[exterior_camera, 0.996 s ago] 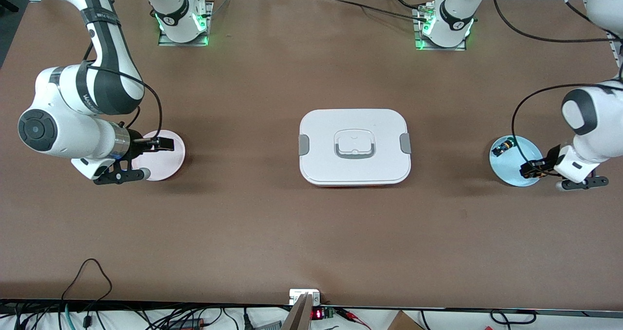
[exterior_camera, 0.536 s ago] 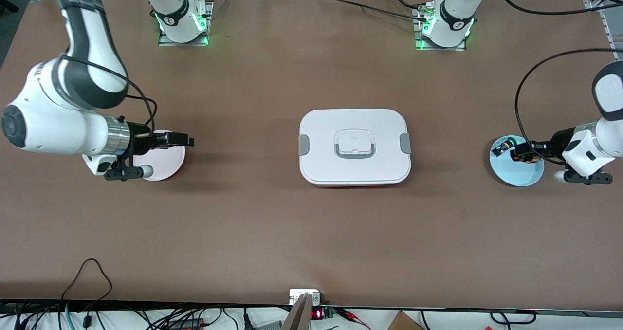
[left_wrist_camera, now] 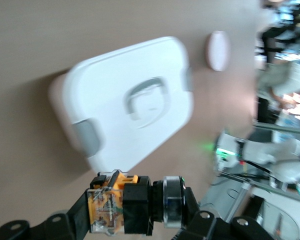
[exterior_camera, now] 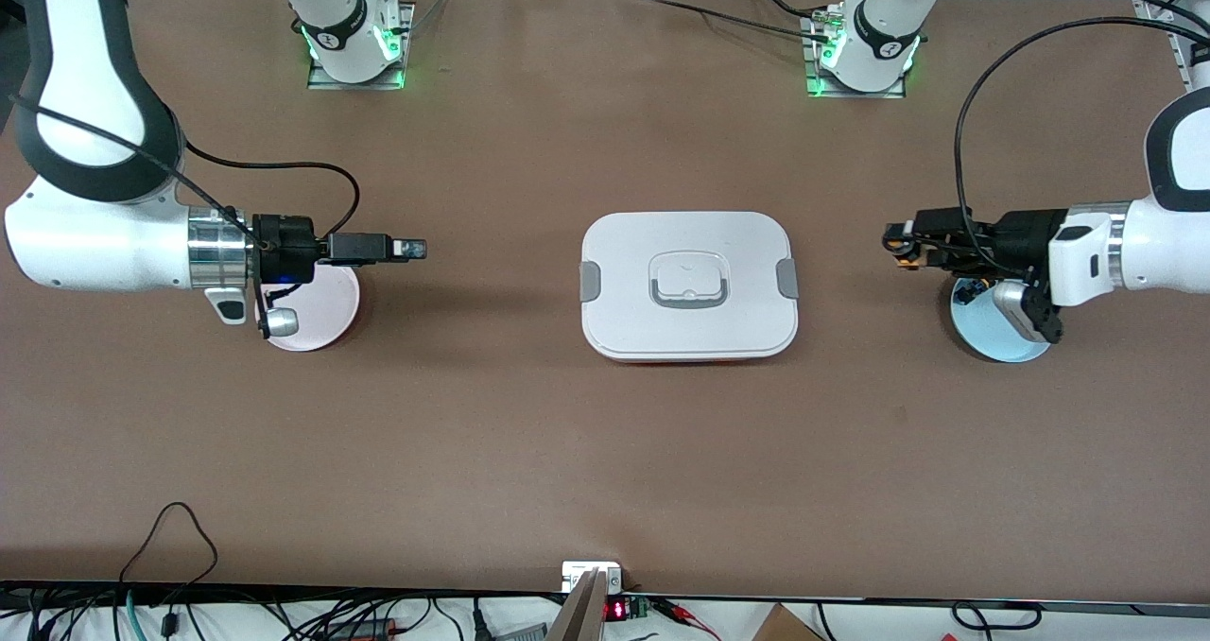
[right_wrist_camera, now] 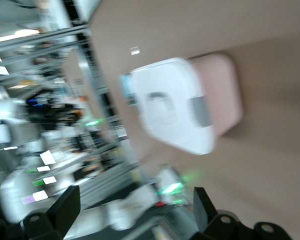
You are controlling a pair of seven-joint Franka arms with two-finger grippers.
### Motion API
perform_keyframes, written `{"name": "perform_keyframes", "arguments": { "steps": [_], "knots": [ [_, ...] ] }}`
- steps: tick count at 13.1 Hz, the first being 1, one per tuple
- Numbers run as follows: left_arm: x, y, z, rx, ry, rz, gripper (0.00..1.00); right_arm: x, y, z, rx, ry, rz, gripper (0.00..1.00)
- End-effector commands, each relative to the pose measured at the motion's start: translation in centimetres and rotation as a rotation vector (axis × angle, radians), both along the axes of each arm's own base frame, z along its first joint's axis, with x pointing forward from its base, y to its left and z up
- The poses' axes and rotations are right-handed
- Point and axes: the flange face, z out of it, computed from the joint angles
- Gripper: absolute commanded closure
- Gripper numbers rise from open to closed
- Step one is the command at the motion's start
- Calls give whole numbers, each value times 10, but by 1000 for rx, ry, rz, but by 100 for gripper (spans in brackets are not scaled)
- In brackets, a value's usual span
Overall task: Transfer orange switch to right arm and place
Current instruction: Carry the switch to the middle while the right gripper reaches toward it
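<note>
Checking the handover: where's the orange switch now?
The orange switch is held in the left gripper, up over the table between the blue dish and the white box.

Between the two pincers only the white lidded box (exterior_camera: 688, 286) stands on bare table (exterior_camera: 492, 433).

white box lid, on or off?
On. The lid sits flush on the box, grey latches at both ends and the handle lying flat; the left wrist view shows the same.
</note>
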Motion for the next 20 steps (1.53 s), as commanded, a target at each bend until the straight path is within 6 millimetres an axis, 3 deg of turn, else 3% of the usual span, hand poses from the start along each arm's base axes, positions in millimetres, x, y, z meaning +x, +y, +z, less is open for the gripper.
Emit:
{"name": "perform_keyframes", "arguments": {
  "steps": [1,4,7,11,14,16,20],
  "knots": [
    [2,-52,5,-235,-133,-137,66,-3,2,-9,153,66,-61,0],
    [7,-112,-7,-459,-354,-256,67,-6,14,-10,225,119,-54,0],
    [4,-167,0,-591,-595,-329,67,-9,30,1,261,313,-86,0],
    [3,-201,-3,-773,-891,-349,72,-20,64,4,254,403,-55,0],
    [-20,-249,-10,-810,-940,-255,70,-19,77,12,321,407,-82,0],
    [-27,-269,-5,-802,-960,-205,71,-20,86,19,354,401,-101,0],
    [-45,-311,-8,-789,-930,-125,71,-20,98,16,366,184,-114,0]
  ]
}}
